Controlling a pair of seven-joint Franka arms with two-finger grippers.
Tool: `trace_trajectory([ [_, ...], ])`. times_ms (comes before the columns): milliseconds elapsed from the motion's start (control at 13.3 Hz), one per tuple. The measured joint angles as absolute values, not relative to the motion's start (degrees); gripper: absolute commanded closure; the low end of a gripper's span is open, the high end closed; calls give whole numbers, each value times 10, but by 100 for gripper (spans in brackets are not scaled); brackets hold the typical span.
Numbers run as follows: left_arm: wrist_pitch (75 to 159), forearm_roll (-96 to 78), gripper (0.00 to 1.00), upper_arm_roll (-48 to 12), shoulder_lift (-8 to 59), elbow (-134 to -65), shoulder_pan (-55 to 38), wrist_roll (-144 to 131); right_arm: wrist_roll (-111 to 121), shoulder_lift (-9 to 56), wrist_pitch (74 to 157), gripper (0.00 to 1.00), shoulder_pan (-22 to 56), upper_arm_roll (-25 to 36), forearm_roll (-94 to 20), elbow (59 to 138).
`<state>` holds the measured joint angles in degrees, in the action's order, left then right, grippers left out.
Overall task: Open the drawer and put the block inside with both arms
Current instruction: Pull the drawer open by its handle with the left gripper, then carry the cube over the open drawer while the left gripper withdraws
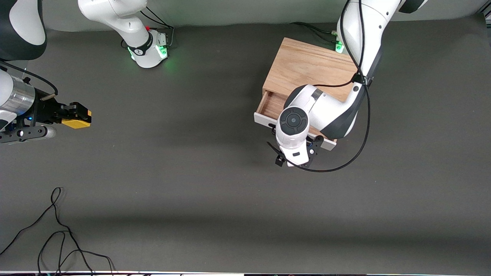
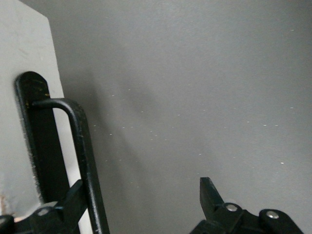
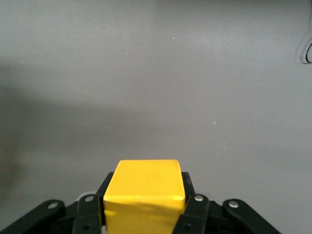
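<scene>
Gripping the smooth yellow block (image 3: pixel 145 194), your right gripper (image 1: pixel 78 116) hangs above matte grey surface (image 1: pixel 191 184) at its arm's end. Your left gripper (image 2: pixel 141 204), fingers (image 2: pixel 210 197) apart, straddles the partly open drawer (image 1: pixel 270 107)'s black bar handle (image 2: pixel 83 156).

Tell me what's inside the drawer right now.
The drawer, part open, shows only bare wood. The left arm covers the rest, so I can't rule anything out there. The block is in the right gripper over the table.
</scene>
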<state>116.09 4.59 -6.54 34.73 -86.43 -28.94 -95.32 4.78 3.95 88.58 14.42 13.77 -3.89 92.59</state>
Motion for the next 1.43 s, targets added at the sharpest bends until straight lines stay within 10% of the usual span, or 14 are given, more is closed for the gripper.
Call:
trace_trajectory([
  [829,1185,58,0,-68,388,-788,-289,-954,48,41,886,100,147,137,-39,923],
  [1433,993,61,0,-68,354,-663,-280,-893,-17,46,886,100,187,135,-39,911],
])
